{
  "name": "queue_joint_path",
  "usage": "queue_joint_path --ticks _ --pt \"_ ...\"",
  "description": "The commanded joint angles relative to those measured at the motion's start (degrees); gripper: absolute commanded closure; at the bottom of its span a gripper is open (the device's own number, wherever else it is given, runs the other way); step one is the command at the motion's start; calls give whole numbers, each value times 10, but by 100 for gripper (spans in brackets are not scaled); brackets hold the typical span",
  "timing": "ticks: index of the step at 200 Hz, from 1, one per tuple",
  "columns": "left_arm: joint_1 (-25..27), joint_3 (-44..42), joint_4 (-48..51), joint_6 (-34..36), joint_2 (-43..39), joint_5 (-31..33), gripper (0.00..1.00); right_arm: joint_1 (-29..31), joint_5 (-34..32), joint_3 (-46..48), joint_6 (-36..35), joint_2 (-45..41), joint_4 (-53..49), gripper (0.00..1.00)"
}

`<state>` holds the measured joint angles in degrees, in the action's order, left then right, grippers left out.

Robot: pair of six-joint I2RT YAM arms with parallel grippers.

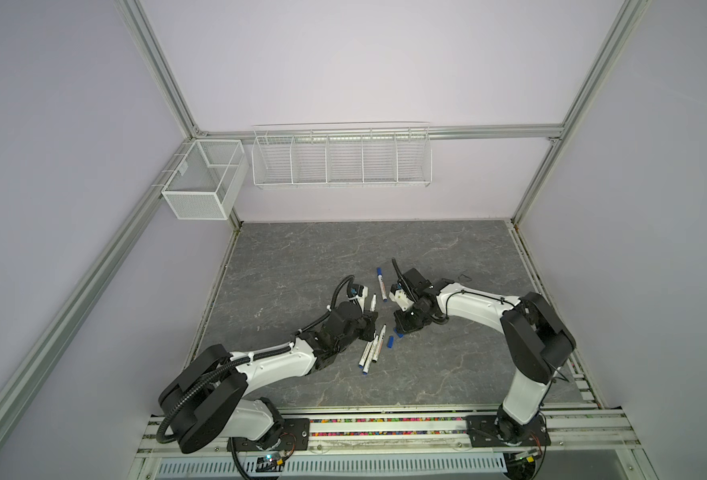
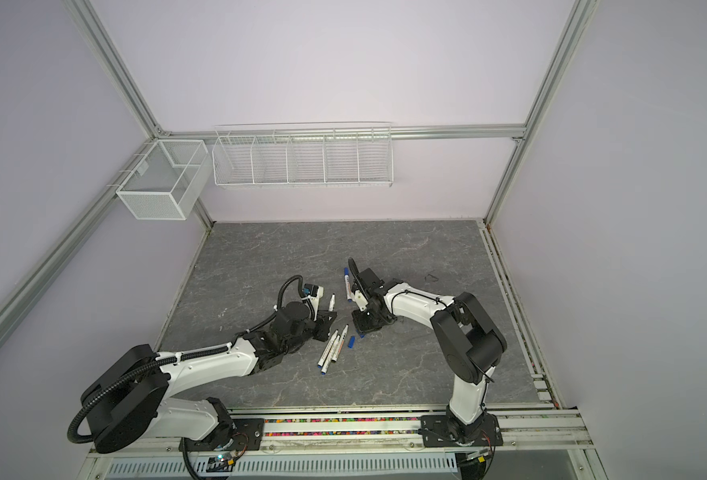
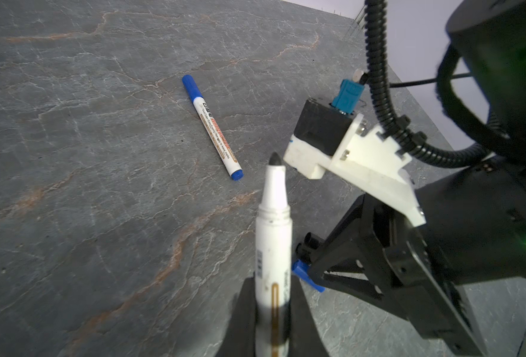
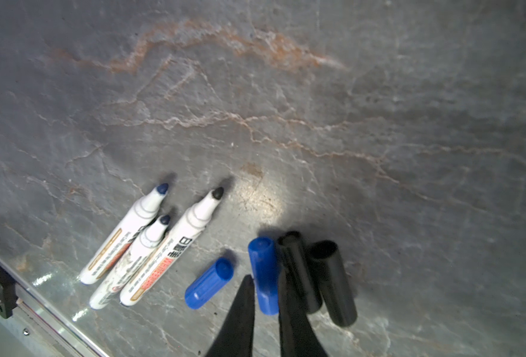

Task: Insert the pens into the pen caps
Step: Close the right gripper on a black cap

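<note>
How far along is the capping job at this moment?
Done: one capped pen lies aside. In hand: the left claw holds a black-tipped pen, and the right claw is closed on a blue cap. Left: three bare pens, a loose blue cap and two black caps.

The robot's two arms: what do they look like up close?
Both the left arm and right arm have glossy white shells between chunky black joints. Ribbed black hoses lead to wrist cameras on white brackets. They end in black, tapering fingers.
</note>
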<state>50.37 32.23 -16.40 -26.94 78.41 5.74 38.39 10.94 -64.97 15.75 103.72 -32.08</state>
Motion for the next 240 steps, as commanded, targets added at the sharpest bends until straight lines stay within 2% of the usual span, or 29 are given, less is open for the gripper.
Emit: queue_joint_path --ticks 1,72,99,128,145,240 --pt "-1 0 3 -8 -5 0 100 6 -14 -9 -14 6 -3 81" --pt "-2 -2 -6 -4 -1 -2 100 8 -26 -7 -24 -55 0 81" --pt "-2 0 -6 -2 4 -5 100 5 -52 -14 -26 -47 -17 79" --pt "-2 1 -6 -1 4 -7 100 5 -64 -21 -28 -25 -31 69" --pt "-2 0 -6 -2 3 -7 100 5 -59 -21 -29 -15 -29 67" --pt "-1 -2 -4 -1 -1 -7 100 12 -68 -32 -34 31 -19 69"
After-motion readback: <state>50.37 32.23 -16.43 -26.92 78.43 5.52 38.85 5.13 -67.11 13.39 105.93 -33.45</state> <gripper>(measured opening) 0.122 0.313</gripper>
